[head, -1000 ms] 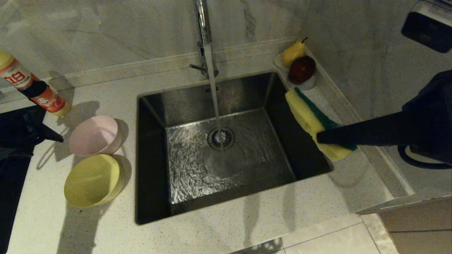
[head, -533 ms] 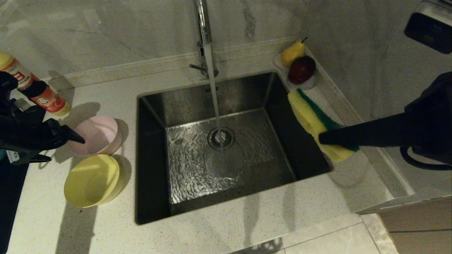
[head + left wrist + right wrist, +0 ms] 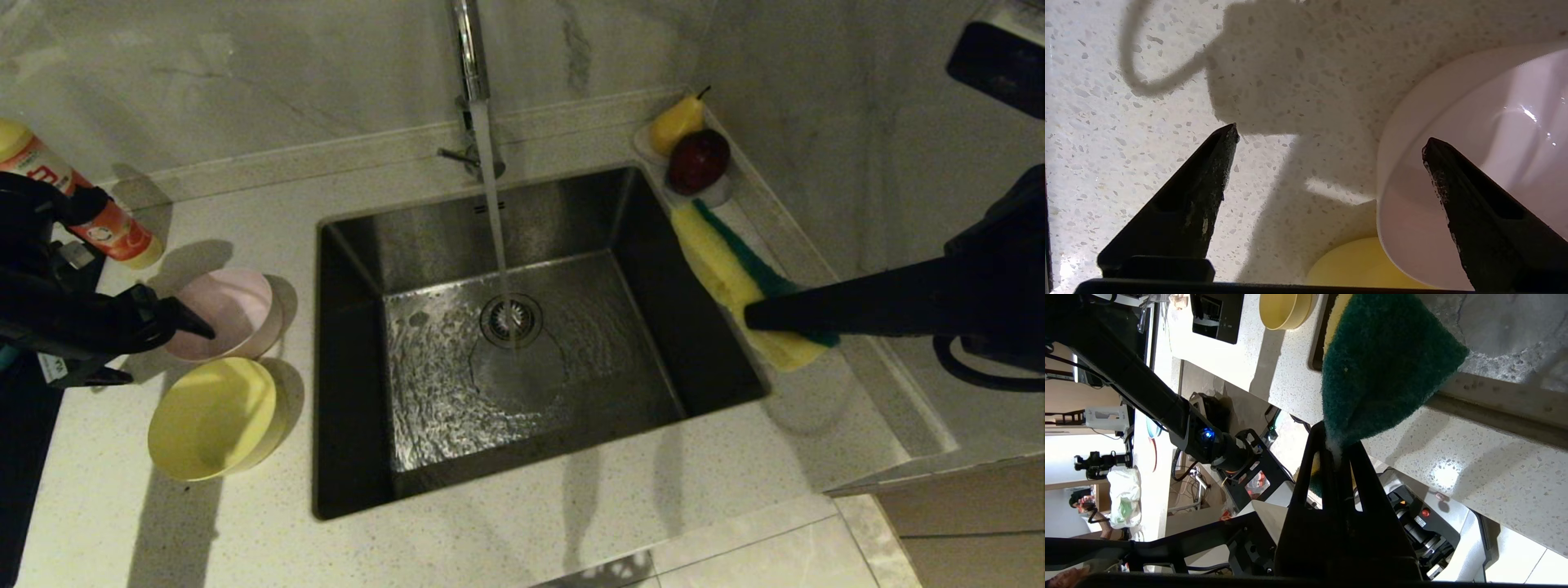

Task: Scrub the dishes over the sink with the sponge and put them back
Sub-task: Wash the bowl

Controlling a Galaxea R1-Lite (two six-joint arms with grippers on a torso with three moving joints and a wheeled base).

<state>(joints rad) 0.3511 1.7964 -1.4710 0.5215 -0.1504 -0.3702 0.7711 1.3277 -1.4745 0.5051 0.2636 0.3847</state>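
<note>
A pale pink bowl [image 3: 224, 310] [image 3: 1494, 143] and a yellow bowl [image 3: 212, 416] [image 3: 1355, 265] sit side by side on the counter, left of the sink [image 3: 571, 212]. My left gripper [image 3: 171, 355] [image 3: 1329, 134] is open at the pink bowl's left rim. One of its fingers is over the bowl's inside and the other over the bare counter. It holds nothing. At the sink's right edge my right gripper [image 3: 751, 318] [image 3: 1333, 437] is shut on the sponge [image 3: 722, 265] [image 3: 1384, 359], yellow with a green face. Water runs from the tap [image 3: 467, 49] onto the drain.
An orange detergent bottle [image 3: 106, 229] stands at the back left, just behind my left arm. A small white dish [image 3: 714, 194] with a pear and an apple sits in the back right corner. A black cooktop [image 3: 24, 441] borders the counter's left side. The wall stands close on the right.
My left gripper has come down to the pink bowl's rim and has opened wider. The right gripper and sponge have hardly moved.
</note>
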